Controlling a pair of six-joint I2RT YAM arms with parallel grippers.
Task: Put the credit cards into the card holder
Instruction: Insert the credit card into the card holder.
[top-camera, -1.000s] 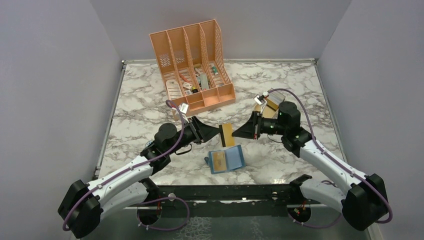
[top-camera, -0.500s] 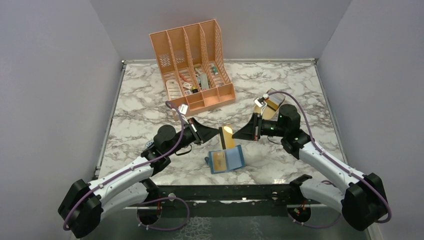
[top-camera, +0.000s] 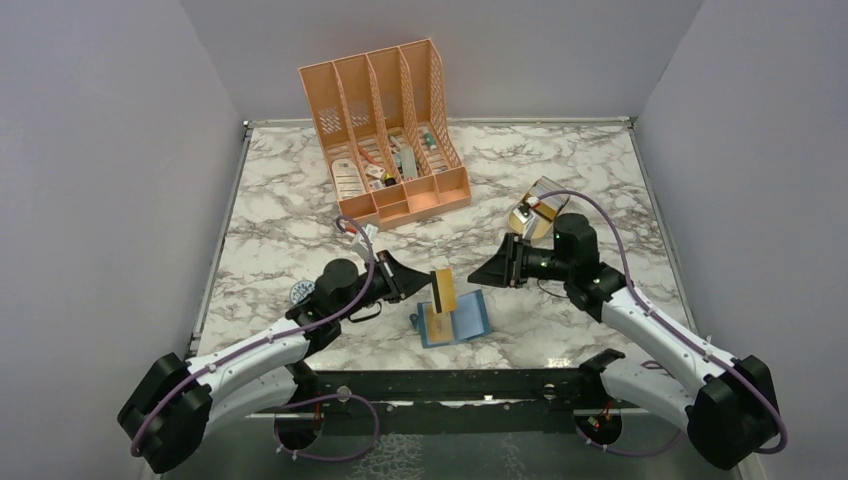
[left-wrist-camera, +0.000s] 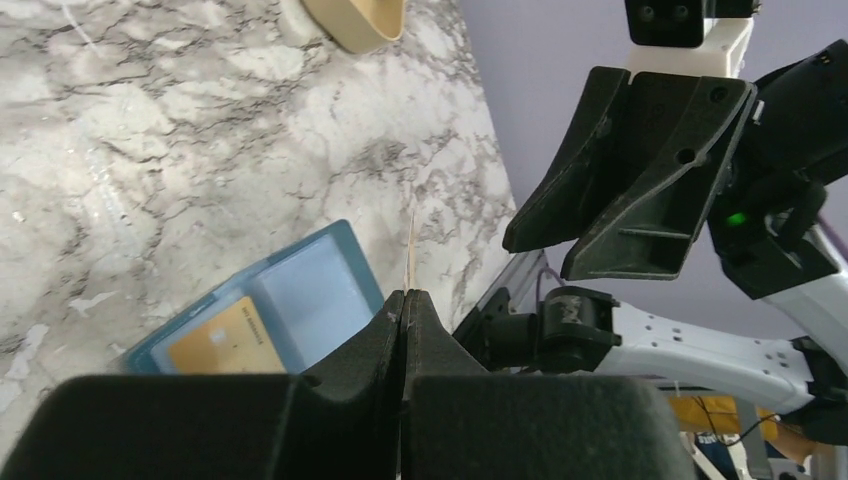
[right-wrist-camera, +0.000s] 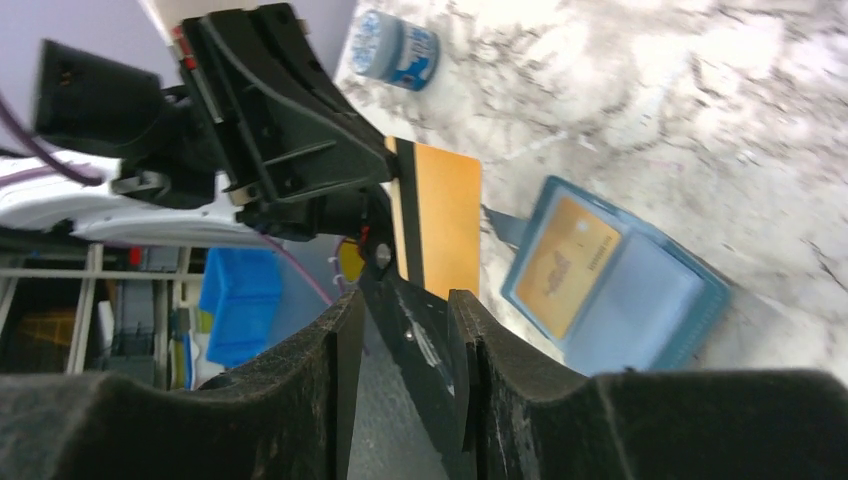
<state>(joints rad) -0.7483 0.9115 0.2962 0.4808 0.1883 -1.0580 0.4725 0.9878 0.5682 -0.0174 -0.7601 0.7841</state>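
Over marble table (top-camera: 290, 215), left jaws clamp striped card (top-camera: 444, 291); right jaws gape empty.

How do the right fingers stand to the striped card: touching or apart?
Apart. The left wrist view shows a gap between the card, edge-on in the left fingers, and the open right fingers.

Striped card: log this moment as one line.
left claw: shut on striped card | right claw: open, clear of card | card holder: lying open, gold card inside
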